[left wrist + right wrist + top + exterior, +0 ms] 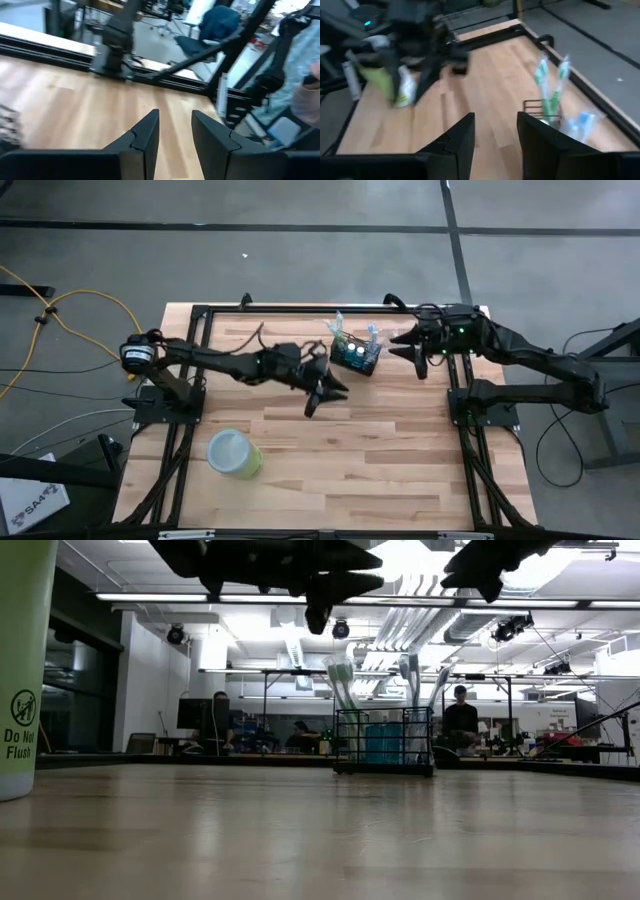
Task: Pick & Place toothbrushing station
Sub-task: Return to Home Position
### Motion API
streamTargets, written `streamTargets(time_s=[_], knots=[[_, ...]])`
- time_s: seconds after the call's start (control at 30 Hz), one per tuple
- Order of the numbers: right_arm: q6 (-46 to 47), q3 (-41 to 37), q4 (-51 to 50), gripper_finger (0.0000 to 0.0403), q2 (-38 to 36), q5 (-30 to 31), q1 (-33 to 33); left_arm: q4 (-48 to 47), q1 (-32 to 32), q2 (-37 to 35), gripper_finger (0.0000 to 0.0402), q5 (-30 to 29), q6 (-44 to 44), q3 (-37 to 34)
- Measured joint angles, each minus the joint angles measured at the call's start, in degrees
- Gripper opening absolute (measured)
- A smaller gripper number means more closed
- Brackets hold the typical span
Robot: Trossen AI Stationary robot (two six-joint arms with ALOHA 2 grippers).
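The toothbrushing station (357,356), a small black wire-mesh basket with toothbrushes standing in it, rests by its base on the wooden table near the far edge; it also shows in the low view (385,745) and the right wrist view (546,111). My left gripper (325,392) hangs open above the table, just left of and nearer than the basket, with nothing between its fingers (175,131). My right gripper (416,358) is open and raised to the basket's right, also holding nothing (495,134).
A light-green cup (236,452) stands at the near left of the table (400,470) and fills the low view's left edge (25,670). Black frame rails (300,308) run along the table's far edge and sides. People sit in the room beyond.
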Motion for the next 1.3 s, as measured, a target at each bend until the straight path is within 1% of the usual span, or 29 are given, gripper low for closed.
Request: streamTargets(time_s=[0.2,0.33,0.43,0.53,0.6,0.73,0.83,1.0,1.13,1.3], knots=[[1.18,0.00,-3.75,0.0139,-3.61,-4.28,4.23,-7.58,5.01,-3.01,0.0111,-0.51,6.82,-0.26],[1.68,-1.31,-3.07,0.0139,-4.63,-3.10,8.96,-7.76,7.12,-4.07,0.0111,-1.93,10.88,-1.95],[1.98,-4.38,-1.30,0.0139,-5.41,-2.81,12.59,-7.55,9.27,-5.80,0.0111,-4.60,11.19,-3.85],[3.43,-8.04,0.87,0.0139,-6.23,-2.54,16.04,-6.08,11.46,-8.78,0.0111,-5.31,9.99,-7.42],[4.50,-10.83,2.58,0.0139,-6.75,-0.84,18.19,-5.00,12.42,-11.67,0.0111,-5.27,9.81,-10.71],[7.54,-16.24,5.41,0.0139,-7.65,7.44,21.43,-0.66,12.63,-18.20,0.0110,-6.41,9.35,-18.15],[8.81,-20.79,11.46,0.0139,-8.78,10.54,23.76,2.04,12.11,-23.01,0.0110,-8.83,8.94,-23.19],[9.58,-28.49,21.93,0.0139,-11.45,10.39,25.76,2.58,9.73,-29.28,0.0110,-13.35,8.81,-28.85],[10.77,-34.09,29.35,0.0139,-13.39,10.33,26.41,2.34,7.57,-31.65,0.0110,-15.40,9.55,-30.57],[10.90,-39.99,37.80,0.0139,-14.18,10.35,27.09,1.57,5.76,-32.04,0.0110,-15.37,9.65,-31.04]])
